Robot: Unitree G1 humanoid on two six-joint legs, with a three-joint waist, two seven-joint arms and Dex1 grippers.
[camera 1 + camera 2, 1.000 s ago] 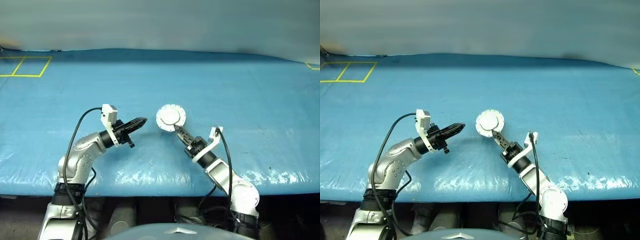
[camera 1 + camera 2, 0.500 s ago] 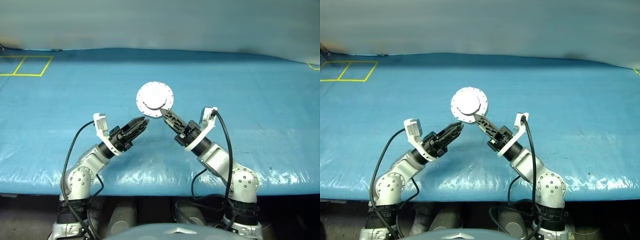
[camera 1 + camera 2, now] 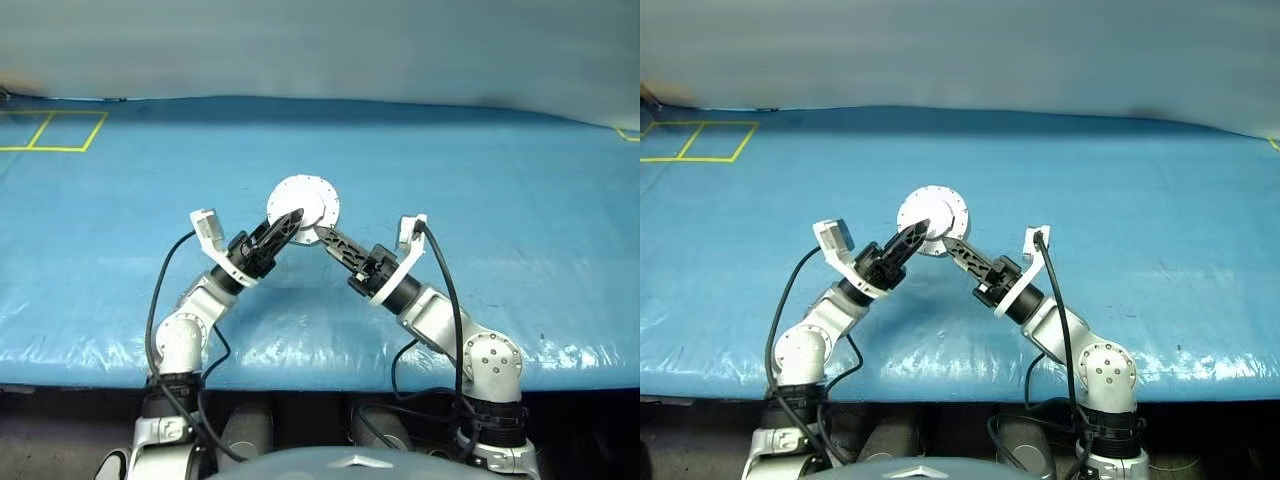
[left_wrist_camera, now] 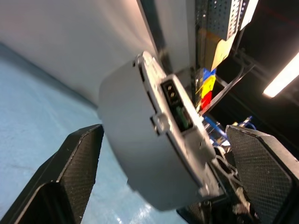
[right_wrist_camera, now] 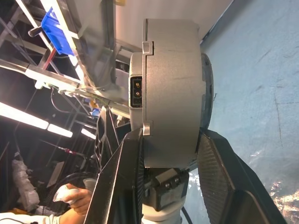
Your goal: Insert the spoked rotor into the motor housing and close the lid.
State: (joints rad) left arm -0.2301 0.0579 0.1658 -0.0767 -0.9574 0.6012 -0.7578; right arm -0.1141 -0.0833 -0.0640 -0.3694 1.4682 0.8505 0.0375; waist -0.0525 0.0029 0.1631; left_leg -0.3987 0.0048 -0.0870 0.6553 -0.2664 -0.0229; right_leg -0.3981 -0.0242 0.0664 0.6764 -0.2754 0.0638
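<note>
Tabletop (image 3: 520, 180) covered in glossy blue sheeting, wide and flat, with yellow tape squares (image 3: 50, 132) at the far left corner. Grey wall beyond the far edge.

Round silver metal motor housing (image 3: 303, 203), held up in the air over the middle of the tabletop, nearer the front edge than the far one, white face with a ring of small holes around its rim turned toward the head camera. Seen edge-on in the right wrist view (image 5: 170, 88): thick grey drum with small tabs on the rim and a dark connector socket in its side wall.

Right pincer (image 3: 322, 236) reaching up from the right, its two black fingers (image 5: 128, 186) pinching the drum across its thickness at the lower rim.

Left pincer (image 3: 286, 225) reaching up from the left, tips at the housing's lower left rim. Fingers (image 4: 77, 163) spread wide in the left wrist view, one on each side of the drum (image 4: 145, 154), with a gap showing on both sides.

Hand of a person (image 5: 70, 196) low in the right wrist view, far behind the housing.
</note>
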